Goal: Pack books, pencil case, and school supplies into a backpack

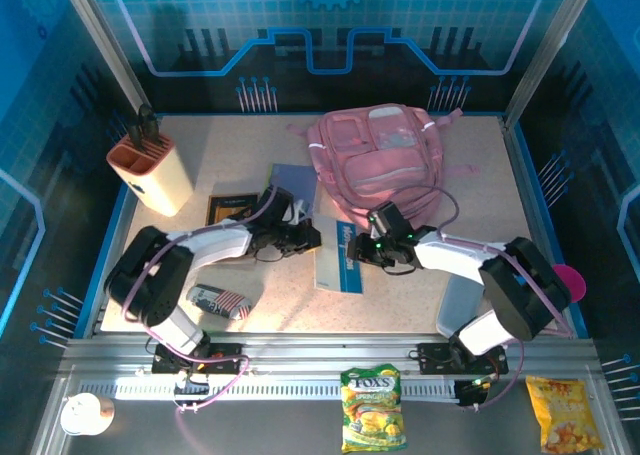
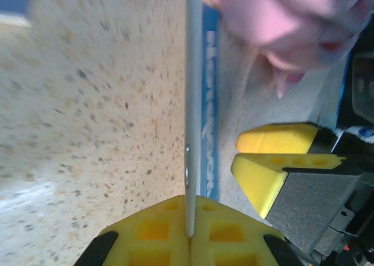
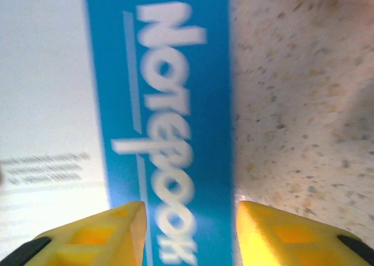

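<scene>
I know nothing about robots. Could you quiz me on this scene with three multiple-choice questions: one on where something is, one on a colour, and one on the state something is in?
1. Where does the pencil case lie?
A) inside the backpack
B) on the table, at its near left side
C) in the beige holder

2. What colour is the lettered band on the white notebook?
A) red
B) green
C) blue

3. How do the left jaws stand?
A) wide apart
B) shut on a thin pale sheet
C) closed round a snack bag

Answers:
1 B: the top view shows it lying flat on the tabletop.
2 C: the right wrist view shows white letters on blue.
3 B: the left wrist view shows the yellow tips meeting on the sheet's edge.
</scene>
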